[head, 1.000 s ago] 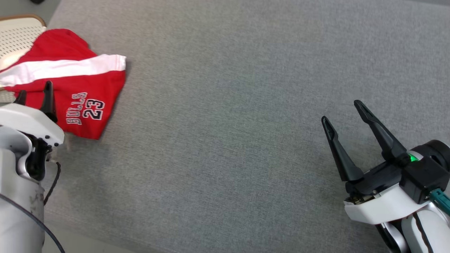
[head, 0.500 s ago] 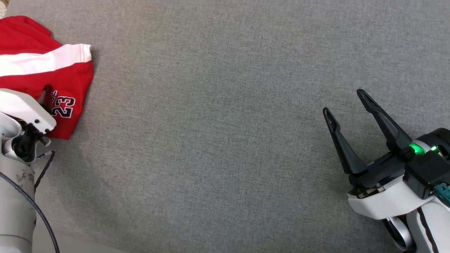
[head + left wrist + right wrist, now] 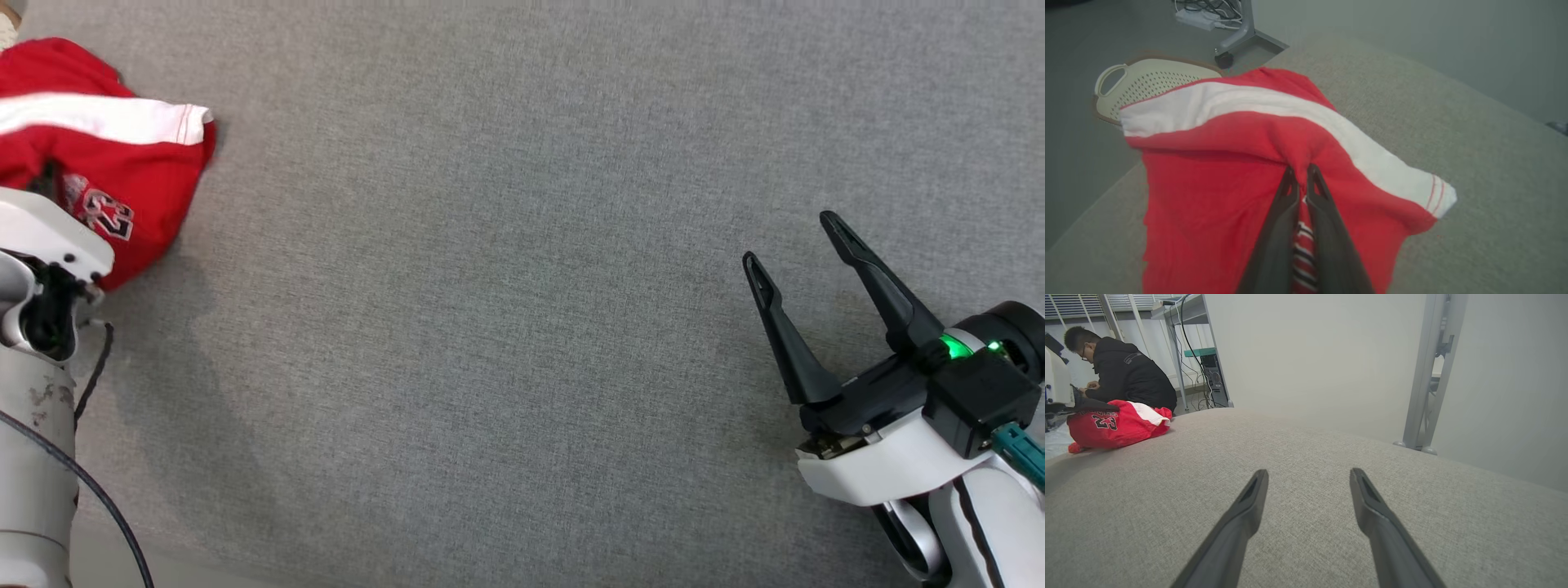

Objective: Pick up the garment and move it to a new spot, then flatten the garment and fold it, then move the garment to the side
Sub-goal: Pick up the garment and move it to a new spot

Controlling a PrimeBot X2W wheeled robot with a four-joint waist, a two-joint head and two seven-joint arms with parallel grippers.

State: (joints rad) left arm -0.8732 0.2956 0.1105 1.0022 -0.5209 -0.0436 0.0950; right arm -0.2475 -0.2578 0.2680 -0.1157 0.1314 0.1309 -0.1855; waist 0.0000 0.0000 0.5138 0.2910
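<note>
The garment [image 3: 139, 171] is a red jersey with a white stripe and the number 23, lying bunched at the far left of the grey surface. In the left wrist view my left gripper [image 3: 1301, 173] is shut on a fold of the garment's [image 3: 1216, 183] red cloth, which puckers around the fingertips. Well away from the garment, my right gripper [image 3: 789, 240] hovers open over bare fabric at the lower right. The right wrist view shows my right gripper [image 3: 1309, 473] with nothing between its fingers and the garment [image 3: 1118, 424] far off to the left.
The grey cloth-covered surface [image 3: 490, 286] spreads wide between the two arms. A cream perforated basket [image 3: 1147, 77] sits just beyond the garment at the surface's edge. A seated person in black [image 3: 1126, 375] is behind it. A metal frame leg [image 3: 1425, 375] stands at the far side.
My left gripper has closed on the garment, and the cloth has bunched and drawn in toward it. The head camera shifted earlier. The right gripper has stayed open and nearly still.
</note>
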